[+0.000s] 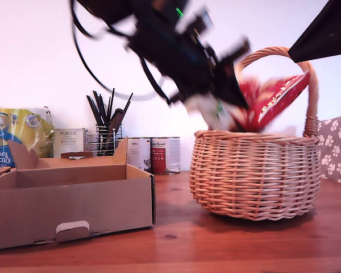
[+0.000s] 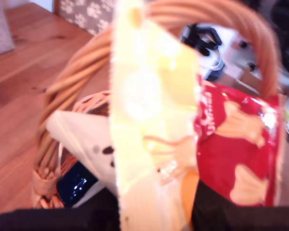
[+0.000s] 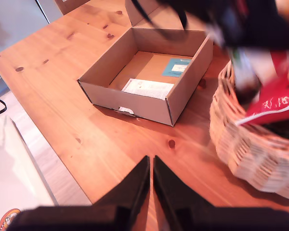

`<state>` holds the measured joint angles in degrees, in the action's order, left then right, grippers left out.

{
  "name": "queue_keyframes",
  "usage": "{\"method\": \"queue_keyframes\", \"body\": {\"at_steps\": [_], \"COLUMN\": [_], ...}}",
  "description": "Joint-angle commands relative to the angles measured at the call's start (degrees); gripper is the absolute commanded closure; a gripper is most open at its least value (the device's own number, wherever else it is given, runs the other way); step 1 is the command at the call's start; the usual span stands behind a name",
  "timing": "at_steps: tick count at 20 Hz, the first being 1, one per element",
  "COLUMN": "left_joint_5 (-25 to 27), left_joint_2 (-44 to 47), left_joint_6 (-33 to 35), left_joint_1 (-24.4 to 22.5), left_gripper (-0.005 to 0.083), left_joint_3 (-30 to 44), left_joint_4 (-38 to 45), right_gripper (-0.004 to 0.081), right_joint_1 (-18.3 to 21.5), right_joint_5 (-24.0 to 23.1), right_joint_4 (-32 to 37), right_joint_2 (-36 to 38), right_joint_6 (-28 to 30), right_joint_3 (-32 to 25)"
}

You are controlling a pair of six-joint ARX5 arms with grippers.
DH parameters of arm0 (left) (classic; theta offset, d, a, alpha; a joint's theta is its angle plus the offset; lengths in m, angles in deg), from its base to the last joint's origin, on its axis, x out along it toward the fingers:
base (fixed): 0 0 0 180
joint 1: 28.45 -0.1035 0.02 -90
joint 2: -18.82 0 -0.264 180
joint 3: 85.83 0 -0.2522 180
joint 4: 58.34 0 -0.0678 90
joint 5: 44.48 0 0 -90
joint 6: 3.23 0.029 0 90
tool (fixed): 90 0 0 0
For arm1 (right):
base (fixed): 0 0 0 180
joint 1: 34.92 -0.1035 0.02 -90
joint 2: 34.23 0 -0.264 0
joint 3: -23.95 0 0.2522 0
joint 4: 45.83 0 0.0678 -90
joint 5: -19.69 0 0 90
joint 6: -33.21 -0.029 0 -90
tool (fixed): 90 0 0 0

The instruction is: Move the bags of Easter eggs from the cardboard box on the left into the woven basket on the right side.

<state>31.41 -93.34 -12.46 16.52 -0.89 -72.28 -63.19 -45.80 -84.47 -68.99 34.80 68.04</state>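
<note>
The box [image 1: 68,196] sits at the lower left of the exterior view, on the table [image 1: 227,244]; no bags show in it from the second wrist view. Right of it stands the basket [image 1: 256,173], near but apart. Above its rim, upper centre of the frame, my first gripper [image 1: 230,116] pinches a cream-and-red bag [image 1: 270,99] under the handle — a dark blue bag [image 2: 77,185] and a white one [image 2: 89,144] already lie inside. My second gripper [image 3: 151,180] hangs over bare table, fingers together, holding nothing.

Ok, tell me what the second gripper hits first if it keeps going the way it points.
Probably the bare wooden table. My second gripper, jaws together, points at the boards short of the cardboard box, with the woven basket off to one side. Depth is uncertain.
</note>
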Motion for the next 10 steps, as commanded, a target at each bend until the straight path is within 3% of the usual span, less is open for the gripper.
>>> {"method": "queue_keyframes", "body": {"at_steps": [1, 4, 6, 10], "left_joint_5": [2.64, 5.35, 8.26, 9.33], "left_joint_2": [-2.14, -3.37, -3.37, -3.30], "left_joint_6": [-2.03, -4.31, -3.80, 1.86], "left_joint_1": [1.03, 2.01, 2.43, 2.40], "left_gripper": [0.0795, 0.0795, 0.0795, 0.0795], "left_joint_3": [1.27, 1.27, 1.27, 1.27], "left_joint_4": [2.93, 5.05, 1.20, -9.51], "right_gripper": [0.0783, 0.0783, 0.0783, 0.0783], "right_joint_1": [-0.22, -0.22, -0.22, -0.22], "right_joint_5": [0.02, 0.09, 0.44, 0.50], "right_joint_4": [0.17, 0.11, 0.15, 0.17], "right_joint_2": [0.04, 0.04, 0.04, 0.04], "right_joint_6": [0.31, -0.04, -0.04, -0.07], "right_joint_3": [0.57, 0.57, 0.57, 0.57]}}
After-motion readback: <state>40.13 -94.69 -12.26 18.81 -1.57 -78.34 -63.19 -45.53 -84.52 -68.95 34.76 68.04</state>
